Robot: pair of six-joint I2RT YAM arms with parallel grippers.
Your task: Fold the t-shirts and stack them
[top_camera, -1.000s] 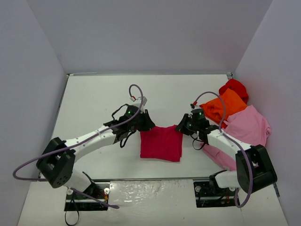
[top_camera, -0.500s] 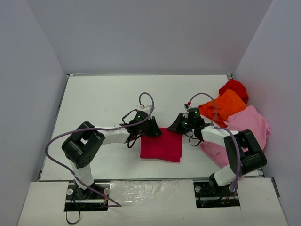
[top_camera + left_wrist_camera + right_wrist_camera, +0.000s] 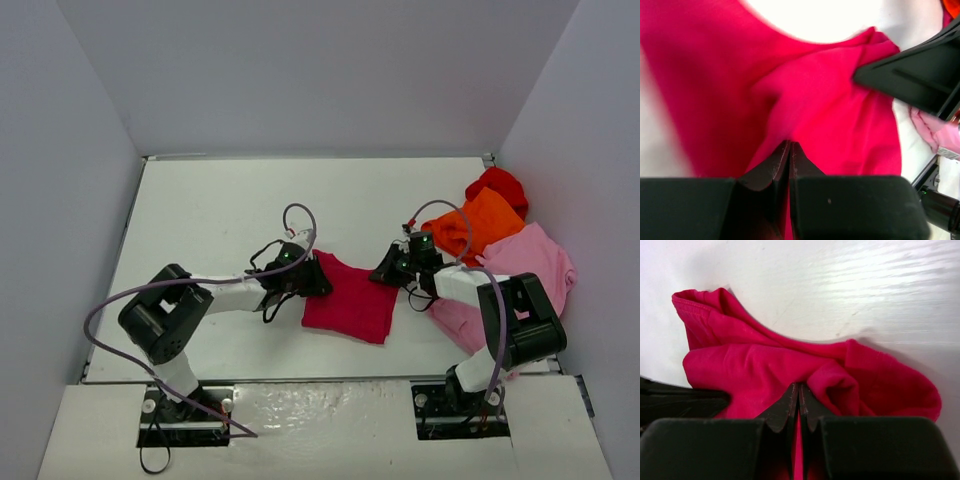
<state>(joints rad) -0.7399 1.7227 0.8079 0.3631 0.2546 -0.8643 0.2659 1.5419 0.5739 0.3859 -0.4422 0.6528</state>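
The raspberry-red t-shirt (image 3: 350, 302) lies folded on the white table between my two arms. My left gripper (image 3: 318, 281) is shut on its far left corner; in the left wrist view (image 3: 789, 145) cloth (image 3: 830, 110) fills the picture. My right gripper (image 3: 385, 272) is shut on its far right corner; in the right wrist view (image 3: 798, 386) the cloth (image 3: 755, 365) bunches around the tips. The orange shirt (image 3: 478, 222), bright red shirt (image 3: 498, 185) and pale pink shirt (image 3: 525, 270) lie piled at the right.
The white table (image 3: 210, 220) is walled by grey panels at the back and both sides. The heap of shirts sits against the right wall, just behind my right arm. Purple cables loop over both arms.
Both grippers, shut on the shirt's far corners, have moved down. The shirt's far edge now sags between them and the shirt lies skewed.
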